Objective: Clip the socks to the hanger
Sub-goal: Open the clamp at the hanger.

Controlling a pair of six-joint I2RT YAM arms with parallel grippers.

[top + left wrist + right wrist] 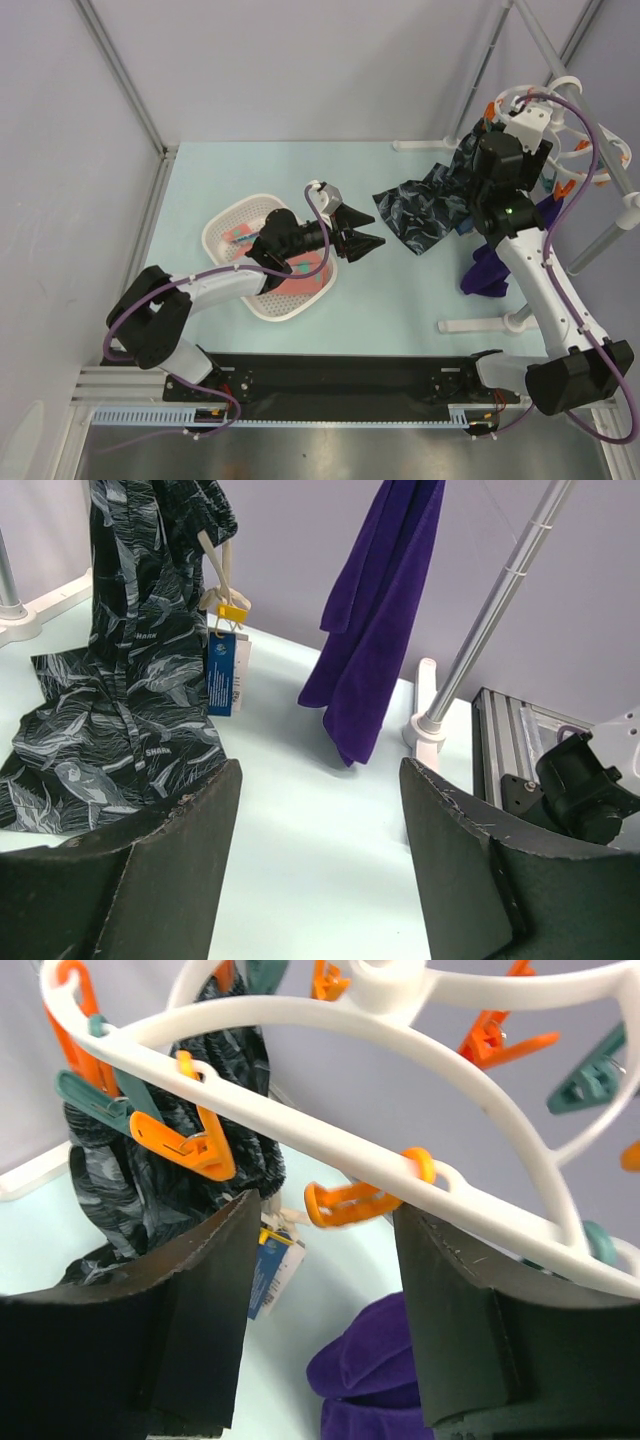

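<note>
Black fingers point(200, 1300) of the right arm fill the bottom of its wrist view. The right jaws stand apart, and an orange peg point(350, 1202) hangs between their tips; I cannot tell whether it touches either one. That peg dangles from the white hanger point(480, 1090), whose ring crosses just above the fingers and carries more orange and teal pegs.

From above, the right arm point(545, 290) reaches up to the hanger point(572, 88) at the far right, which sits on a white rack point(470, 325). A navy cloth point(425, 215) hangs at the hanger's left side, its lower end spread on the surface point(400, 300). A purple cloth point(490, 265) hangs beside it, nearer the arm.

The left jaws are apart too and hold nothing. Their fingers point(170, 870) hover over the surface, pointed toward the navy cloth and short of it. A blue tag point(222, 670) dangles from that cloth.

The socks point(305, 272) lie in a white basket point(225, 225) on the left, partly under the left arm point(230, 285) and well apart from the hanger.
</note>
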